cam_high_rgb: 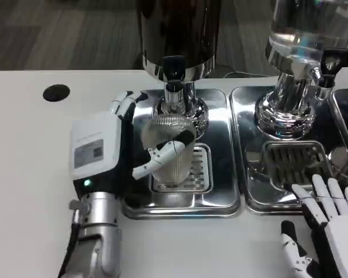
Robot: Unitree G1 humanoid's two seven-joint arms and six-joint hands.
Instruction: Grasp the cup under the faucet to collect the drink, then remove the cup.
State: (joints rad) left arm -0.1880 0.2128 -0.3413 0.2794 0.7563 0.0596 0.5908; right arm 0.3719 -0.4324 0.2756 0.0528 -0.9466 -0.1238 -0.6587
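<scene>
white table [23, 174] carries three steel drip trays [226, 202] in the head view. left hand [104, 145] is at the ribbed clear cup [169, 145] on the left tray's grate, directly beneath the dark dispenser's faucet [174, 72]. right hand [327, 226] rests open, fingers spread, by the second tray.

Light falls evenly from above me, bright on the white table [23, 174]. Hard glare patches on the steel drip trays [243, 145] and the chrome dispenser bases [284, 110]. My left hand [113, 145] casts a soft shadow beside it. Picture slightly soft and grainy overall; the floor behind is dim.
</scene>
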